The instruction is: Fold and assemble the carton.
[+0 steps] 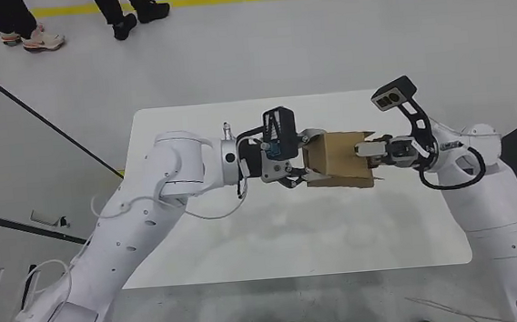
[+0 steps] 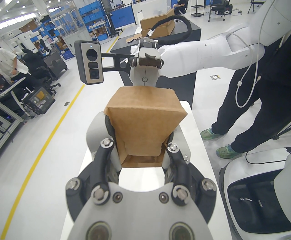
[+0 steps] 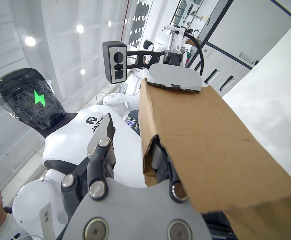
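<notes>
Two white arms meet over the white table [image 1: 247, 244], with a brown carton [image 1: 339, 157] between them above its middle.
The left gripper [image 2: 141, 127] comes in level and clamps one end of the carton, its dark pads [image 2: 111, 134] pressed against both side walls. The cardboard is matte and boxy, with creased edges and ragged cut flaps. The right gripper [image 3: 131, 136] stands spread at the opposite end, one finger [image 3: 159, 156] tucked inside the open end and the other outside, clear of the wall.

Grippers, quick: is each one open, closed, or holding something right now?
Left gripper: closed on one end of the carton.
Right gripper: open, one finger inside the carton's other end, one outside.
</notes>
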`<state>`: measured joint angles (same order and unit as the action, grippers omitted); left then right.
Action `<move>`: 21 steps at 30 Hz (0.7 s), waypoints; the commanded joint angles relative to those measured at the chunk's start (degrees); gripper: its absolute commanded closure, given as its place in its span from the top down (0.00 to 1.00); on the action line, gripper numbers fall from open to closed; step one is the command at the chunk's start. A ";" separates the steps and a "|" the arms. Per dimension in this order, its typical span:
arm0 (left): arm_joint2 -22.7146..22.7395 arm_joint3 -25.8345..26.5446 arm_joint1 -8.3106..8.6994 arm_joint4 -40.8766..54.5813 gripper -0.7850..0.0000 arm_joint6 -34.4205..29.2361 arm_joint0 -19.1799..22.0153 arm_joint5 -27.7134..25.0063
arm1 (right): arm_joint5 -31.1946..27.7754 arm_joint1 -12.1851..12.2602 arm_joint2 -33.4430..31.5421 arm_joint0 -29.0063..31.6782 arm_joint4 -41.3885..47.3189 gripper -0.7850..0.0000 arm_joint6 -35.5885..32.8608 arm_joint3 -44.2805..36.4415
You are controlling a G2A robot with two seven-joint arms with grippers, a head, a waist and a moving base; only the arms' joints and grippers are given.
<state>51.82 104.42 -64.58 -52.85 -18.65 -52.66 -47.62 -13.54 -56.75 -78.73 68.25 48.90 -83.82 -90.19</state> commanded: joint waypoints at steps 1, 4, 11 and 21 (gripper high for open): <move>0.11 -0.11 -0.02 -0.05 0.11 0.16 0.00 -0.01 | 0.15 0.08 -0.56 0.60 0.10 0.43 0.16 0.14; 0.17 -0.17 -0.05 -0.10 0.10 0.20 0.05 0.00 | 0.31 0.15 -1.24 1.43 0.31 0.38 0.66 0.11; 0.10 -0.33 -0.15 -0.19 0.20 0.15 0.14 -0.10 | -0.03 0.14 -1.79 2.33 -0.13 0.00 2.29 -0.66; 1.29 1.08 -0.09 -0.20 1.00 0.78 0.16 -0.28 | -1.76 -0.03 -2.38 2.65 1.85 0.00 1.85 0.07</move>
<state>52.75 105.14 -64.72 -52.92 -17.95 -52.44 -48.04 -14.70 -56.72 -81.00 70.92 49.49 -81.32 -90.58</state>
